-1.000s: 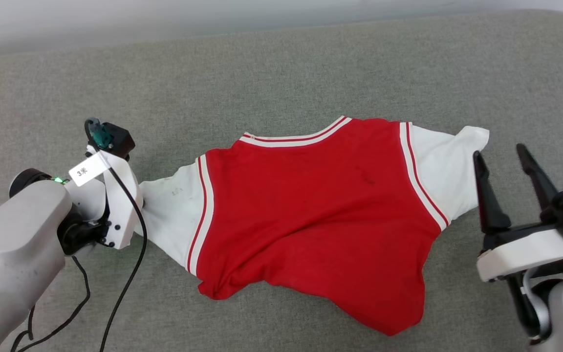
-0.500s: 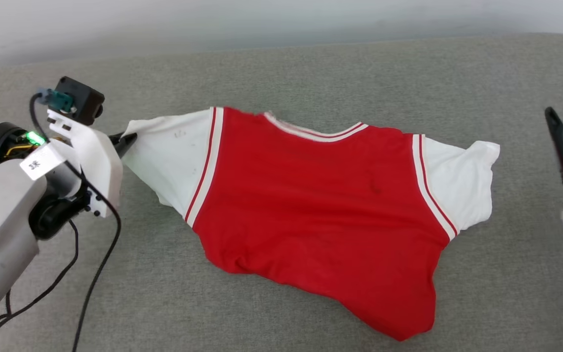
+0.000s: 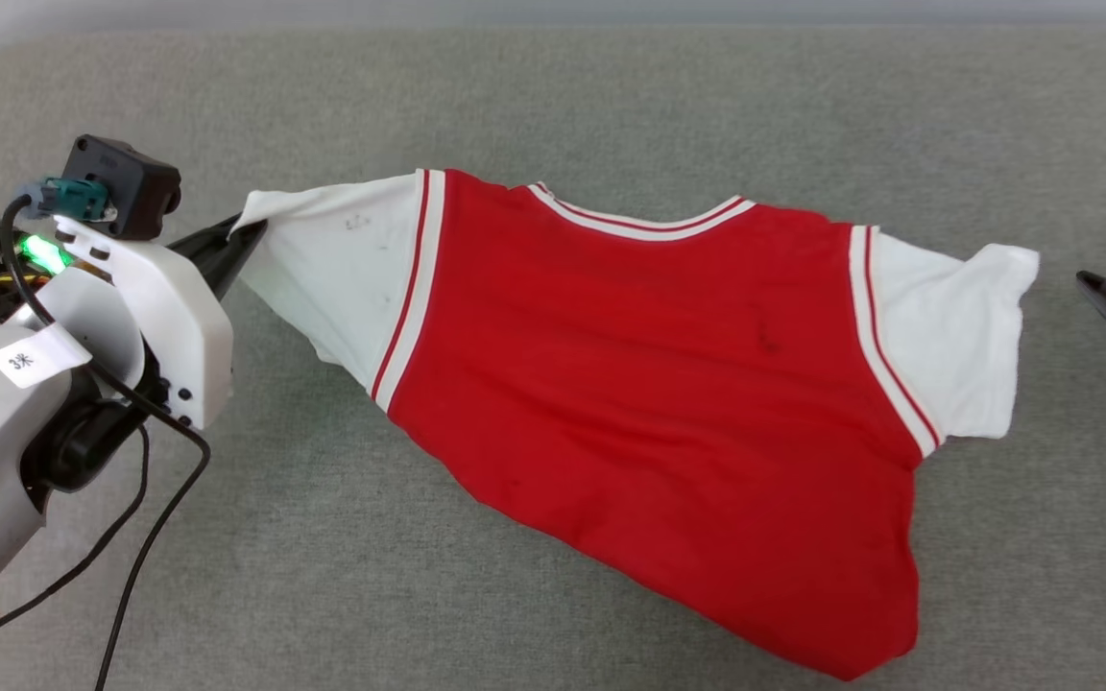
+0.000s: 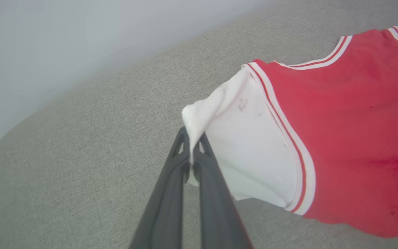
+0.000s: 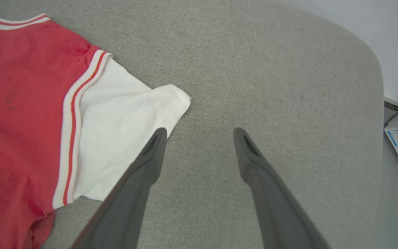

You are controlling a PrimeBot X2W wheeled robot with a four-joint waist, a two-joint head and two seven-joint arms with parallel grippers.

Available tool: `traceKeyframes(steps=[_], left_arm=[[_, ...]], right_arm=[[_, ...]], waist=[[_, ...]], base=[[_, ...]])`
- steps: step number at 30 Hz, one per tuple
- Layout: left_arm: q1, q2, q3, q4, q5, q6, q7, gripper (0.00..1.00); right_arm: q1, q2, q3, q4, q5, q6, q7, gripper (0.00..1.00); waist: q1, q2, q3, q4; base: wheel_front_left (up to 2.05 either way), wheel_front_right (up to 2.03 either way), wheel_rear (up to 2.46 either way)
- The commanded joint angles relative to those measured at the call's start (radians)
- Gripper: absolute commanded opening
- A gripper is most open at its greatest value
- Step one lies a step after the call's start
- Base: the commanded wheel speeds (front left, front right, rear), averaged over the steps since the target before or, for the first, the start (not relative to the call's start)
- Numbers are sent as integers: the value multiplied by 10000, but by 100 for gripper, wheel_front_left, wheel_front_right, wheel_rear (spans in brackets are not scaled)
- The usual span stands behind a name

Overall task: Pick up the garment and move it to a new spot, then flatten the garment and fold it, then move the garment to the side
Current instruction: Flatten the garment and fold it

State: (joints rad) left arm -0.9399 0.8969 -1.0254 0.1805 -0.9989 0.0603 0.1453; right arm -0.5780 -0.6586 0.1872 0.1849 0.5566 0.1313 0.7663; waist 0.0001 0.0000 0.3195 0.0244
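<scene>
Left wrist view shows the left gripper [image 4: 192,138] clenched on the white sleeve tip of the soft red jersey-style T-shirt [image 4: 351,121], sprawled rumpled at frame right on coarse grey woven upholstery [image 4: 81,166], the right gripper [image 5: 199,133] released beside the other sleeve; flattening and folding seemingly remain.

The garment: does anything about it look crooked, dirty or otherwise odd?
Yes. The garment lies askew: the left gripper pinches one white sleeve tip and holds it taut, so the hem runs diagonally across the grey cushion. Small dark marks show on that sleeve and on the red body.
</scene>
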Motion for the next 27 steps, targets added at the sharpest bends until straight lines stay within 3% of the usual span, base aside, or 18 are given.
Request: traceKeyframes(steps=[1, 5, 10, 20, 21, 22, 26, 27], left_arm=[[19, 20, 56, -156, 60, 73, -52, 0], [-264, 125, 151, -769, 273, 291, -114, 0], [-417, 157, 206, -1028, 389, 353, -192, 0], [-465, 43, 211, -980, 441, 341, -349, 0], [-453, 42, 213, -949, 430, 328, -366, 0], [-438, 31, 231, -920, 413, 325, -408, 0], [-364, -9, 216, -731, 396, 291, -520, 0], [-326, -102, 204, -613, 459, 282, -657, 0]], right_arm=[[-274, -21, 181, 121, 43, -11, 171, 100], [-1371, 84, 1071, 1066, -110, -11, 571, 100], [-1997, 329, 1629, 2056, -286, -11, 211, 100], [-1659, 545, 3194, 3698, 107, 6, 86, 100], [-1721, 535, 3265, 3704, 166, 6, -23, 68], [-1789, 522, 3360, 3705, 224, 6, -105, 0], [-2174, 380, 3473, 3717, 418, -14, -799, 0], [-2421, 307, 3458, 3689, 511, -15, -1586, 0]], waist=[[-1, 0, 288, 199], [-1, 0, 899, 427], [-1, 0, 1344, 511], [-1, 0, 1584, 485], [-1, 0, 1570, 460], [-1, 0, 1545, 430], [-1, 0, 1354, 328], [-1, 0, 1072, 272]], base=[[0, 0, 0], [0, 0, 0], [0, 0, 0], [0, 0, 0], [0, 0, 0], [0, 0, 0], [0, 0, 0], [0, 0, 0]])
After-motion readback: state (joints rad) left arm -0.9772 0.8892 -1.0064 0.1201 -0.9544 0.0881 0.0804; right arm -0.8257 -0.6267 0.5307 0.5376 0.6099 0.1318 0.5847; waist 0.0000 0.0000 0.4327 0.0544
